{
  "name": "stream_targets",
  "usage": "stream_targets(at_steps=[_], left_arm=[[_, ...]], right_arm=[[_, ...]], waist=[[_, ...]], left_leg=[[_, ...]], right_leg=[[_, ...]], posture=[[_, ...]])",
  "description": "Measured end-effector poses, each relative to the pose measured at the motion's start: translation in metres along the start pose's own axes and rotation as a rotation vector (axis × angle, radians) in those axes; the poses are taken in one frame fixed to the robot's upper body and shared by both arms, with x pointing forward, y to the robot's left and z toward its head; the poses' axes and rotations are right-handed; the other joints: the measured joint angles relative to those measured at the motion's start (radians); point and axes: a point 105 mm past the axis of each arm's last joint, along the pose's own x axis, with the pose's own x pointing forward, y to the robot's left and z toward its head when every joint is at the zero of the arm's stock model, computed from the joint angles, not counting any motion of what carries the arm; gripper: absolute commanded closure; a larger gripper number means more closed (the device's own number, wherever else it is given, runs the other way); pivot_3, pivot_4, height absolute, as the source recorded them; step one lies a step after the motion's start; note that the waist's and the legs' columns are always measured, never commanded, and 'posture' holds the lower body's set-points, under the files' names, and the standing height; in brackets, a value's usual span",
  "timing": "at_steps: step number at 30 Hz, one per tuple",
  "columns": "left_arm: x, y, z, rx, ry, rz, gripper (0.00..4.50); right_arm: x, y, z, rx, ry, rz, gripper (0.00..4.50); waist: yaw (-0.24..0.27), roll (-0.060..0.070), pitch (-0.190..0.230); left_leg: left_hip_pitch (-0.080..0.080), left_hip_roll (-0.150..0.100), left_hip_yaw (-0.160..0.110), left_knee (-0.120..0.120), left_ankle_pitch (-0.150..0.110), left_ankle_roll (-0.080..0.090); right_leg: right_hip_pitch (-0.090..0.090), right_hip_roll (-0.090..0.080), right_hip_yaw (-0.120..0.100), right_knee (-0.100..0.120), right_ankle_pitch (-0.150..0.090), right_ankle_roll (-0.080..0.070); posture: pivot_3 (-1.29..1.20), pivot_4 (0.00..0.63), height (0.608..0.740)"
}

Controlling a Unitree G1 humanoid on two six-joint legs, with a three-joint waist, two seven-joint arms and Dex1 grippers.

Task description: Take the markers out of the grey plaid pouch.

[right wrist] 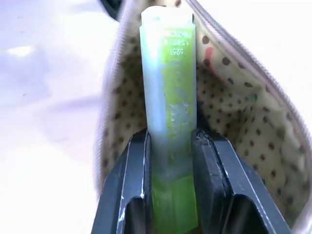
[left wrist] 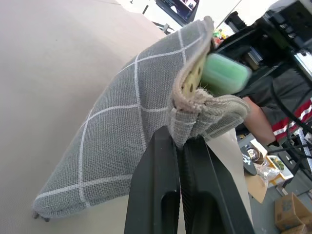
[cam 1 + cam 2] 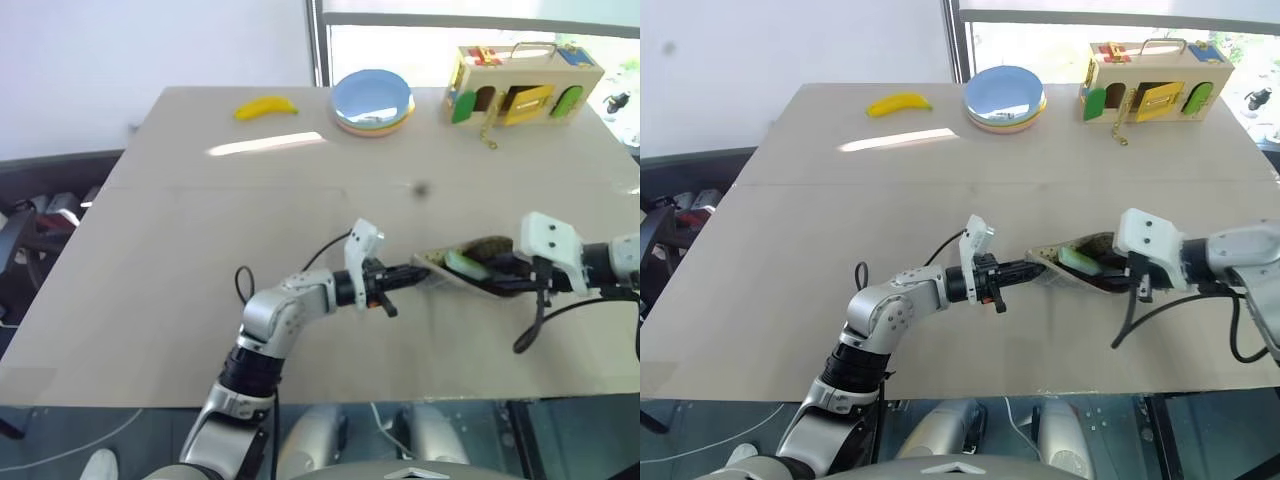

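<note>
Robot lab or test room, wide tan table [image 3: 200,250] by window, toy lock box [image 3: 523,83], stacked plates [image 3: 373,103]

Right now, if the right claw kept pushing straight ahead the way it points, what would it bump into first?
Probably the dotted inside of the grey pouch. The right claw grips the green highlighter, whose far end points into the open pouch, so that would likely touch the lining first, though depth is hard to judge.

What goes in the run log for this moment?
left gripper: shut on pouch edge | right gripper: shut on green highlighter, partly inside pouch
</note>
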Motion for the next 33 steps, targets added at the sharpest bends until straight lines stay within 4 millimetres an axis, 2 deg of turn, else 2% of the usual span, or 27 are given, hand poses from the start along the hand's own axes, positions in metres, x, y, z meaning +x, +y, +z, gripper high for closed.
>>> stream_targets(at_steps=[2, 7, 10, 11, 12, 15, 17, 19, 21, 24, 27, 29, 32, 33], left_arm=[[0.000, 0.001, 0.000, 0.004, -0.003, 0.004, 4.50], [0.000, 0.001, 0.001, 0.012, -0.005, 0.007, 4.50], [0.000, 0.002, 0.002, 0.021, -0.009, 0.012, 4.50], [0.000, 0.002, 0.002, 0.021, -0.010, 0.012, 4.50], [-0.001, 0.002, 0.002, 0.023, -0.011, 0.013, 4.50], [-0.003, 0.002, 0.004, 0.030, -0.015, 0.021, 4.50], [-0.006, 0.003, 0.005, 0.038, -0.019, 0.033, 4.50], [-0.009, 0.005, 0.007, 0.040, -0.030, 0.047, 4.50], [-0.012, 0.006, 0.010, 0.041, -0.041, 0.054, 4.50], [-0.016, 0.003, 0.016, 0.057, -0.052, 0.051, 4.50], [-0.020, 0.002, 0.016, 0.071, -0.046, 0.052, 4.50], [-0.021, 0.001, 0.015, 0.067, -0.044, 0.052, 4.50], [-0.021, 0.001, 0.014, 0.066, -0.042, 0.052, 4.50], [-0.022, 0.002, 0.014, 0.070, -0.041, 0.054, 4.50]], right_arm=[[-0.002, 0.001, 0.005, -0.016, -0.036, 0.004, 3.88], [-0.010, -0.006, 0.033, -0.039, -0.189, -0.048, 3.88], [-0.033, -0.025, 0.058, -0.048, -0.289, -0.176, 3.88], [-0.036, -0.028, 0.059, -0.047, -0.296, -0.193, 3.88], [-0.054, -0.043, 0.058, -0.010, -0.301, -0.292, 3.88], [-0.083, -0.069, 0.027, 0.121, -0.209, -0.461, 3.88], [-0.094, -0.076, -0.011, 0.211, -0.076, -0.551, 3.88], [-0.090, -0.072, -0.054, 0.290, 0.060, -0.564, 3.88], [-0.081, -0.064, -0.079, 0.309, 0.152, -0.544, 3.88], [-0.065, -0.049, -0.129, 0.301, 0.343, -0.504, 2.43], [-0.064, -0.047, -0.144, 0.295, 0.393, -0.507, 1.05], [-0.065, -0.050, -0.142, 0.289, 0.388, -0.511, 0.04], [-0.066, -0.050, -0.129, 0.251, 0.373, -0.472, 0.04], [-0.068, -0.053, -0.119, 0.224, 0.356, -0.467, 0.04]], waist=[[-0.004, 0.000, 0.000], [-0.003, 0.000, 0.000], [-0.002, 0.000, 0.000], [-0.002, 0.000, 0.000], [0.004, 0.000, 0.000], [0.010, 0.000, 0.000], [0.013, 0.000, 0.000], [0.013, 0.001, 0.000], [0.008, 0.002, 0.000], [-0.002, 0.004, 0.000], [-0.007, 0.005, 0.000], [-0.007, 0.005, 0.000], [-0.004, 0.005, 0.000], [-0.004, 0.005, 0.000]], left_leg=[[0.001, 0.000, 0.000, 0.000, 0.000, 0.000], [0.001, 0.000, 0.000, 0.000, 0.000, 0.000], [0.000, 0.000, 0.000, 0.000, 0.000, 0.000], [0.000, 0.000, 0.000, 0.000, 0.000, 0.000], [0.000, 0.000, 0.000, 0.000, 0.000, 0.000], [-0.001, 0.000, 0.000, 0.000, 0.000, 0.000], [0.000, 0.000, 0.000, -0.001, 0.000, 0.000], [0.000, 0.000, 0.002, -0.001, 0.000, 0.000], [0.000, 0.000, 0.003, -0.001, 0.000, 0.000], [0.001, 0.000, 0.005, 0.000, 0.000, 0.000], [0.002, 0.001, 0.006, -0.001, 0.000, 0.000], [0.002, 0.001, 0.006, -0.001, 0.000, 0.000], [0.002, 0.001, 0.006, -0.001, 0.000, 0.000], [0.002, 0.001, 0.006, -0.001, 0.000, 0.000]], right_leg=[[0.000, 0.000, 0.001, 0.001, 0.000, 0.000], [0.000, 0.000, 0.000, 0.001, 0.000, 0.000], [0.000, 0.000, 0.000, 0.001, 0.000, 0.000], [0.000, 0.000, 0.000, 0.001, 0.000, 0.000], [0.000, 0.000, 0.000, 0.000, 0.000, 0.000], [0.000, -0.001, 0.000, 0.000, 0.000, 0.000], [0.000, 0.000, 0.000, 0.000, 0.000, 0.000], [-0.001, 0.000, 0.001, 0.001, 0.000, 0.000], [-0.001, 0.000, 0.003, 0.001, 0.000, 0.000], [-0.001, 0.000, 0.004, 0.002, 0.000, 0.000], [-0.001, 0.001, 0.006, 0.002, 0.000, 0.000], [-0.001, 0.001, 0.006, 0.002, 0.000, 0.000], [-0.001, 0.001, 0.005, 0.002, 0.000, 0.000], [-0.001, 0.001, 0.005, 0.002, 0.000, 0.000]], posture=[[0.00, 0.150, 0.740], [0.00, 0.150, 0.740], [0.00, 0.150, 0.740], [0.00, 0.150, 0.740], [0.00, 0.150, 0.740], [0.00, 0.150, 0.740], [0.00, 0.150, 0.740], [0.00, 0.150, 0.740], [0.00, 0.150, 0.740], [0.00, 0.150, 0.740], [0.00, 0.150, 0.740], [0.00, 0.150, 0.740], [0.00, 0.150, 0.740], [0.00, 0.150, 0.740]])
